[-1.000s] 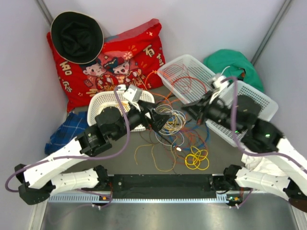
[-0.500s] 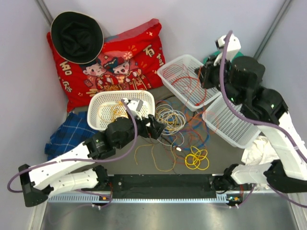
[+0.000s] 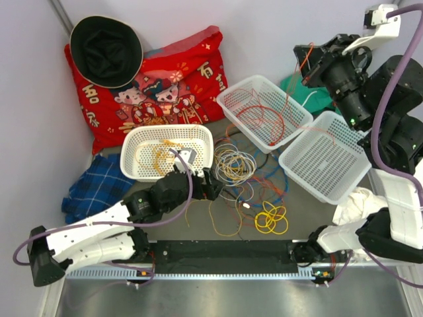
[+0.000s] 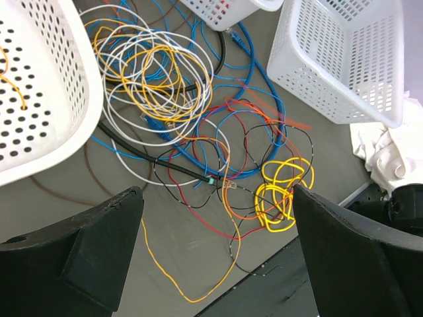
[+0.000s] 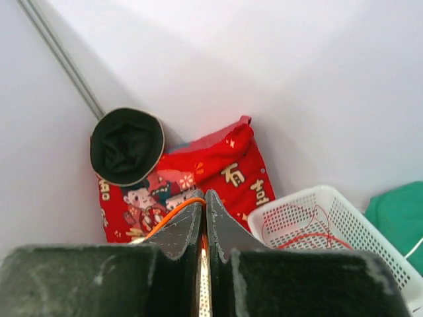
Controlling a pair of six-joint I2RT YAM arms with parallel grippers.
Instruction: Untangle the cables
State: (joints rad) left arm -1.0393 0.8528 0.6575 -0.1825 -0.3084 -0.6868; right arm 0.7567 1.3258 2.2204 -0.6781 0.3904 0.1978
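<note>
The cables lie in a tangled heap between the baskets: a grey-white and yellow coil, blue loops, red and black strands, and a bright yellow coil. A loose orange-yellow wire curls near the front. My left gripper hovers low at the heap's near left, open and empty, with its fingers spread wide over the red and black strands. My right gripper is raised high at the back right, shut on an orange cable that hangs down from it.
An oval white basket at the left holds yellow wires. A square basket behind the heap holds red wires, and another basket sits at the right. A red pillow, black hat, green cloth, blue cloth and white cloth line the edges.
My right arm has risen from the heap up and to the back right, pulling the orange cable with it. My left gripper has drawn back towards the near edge.
</note>
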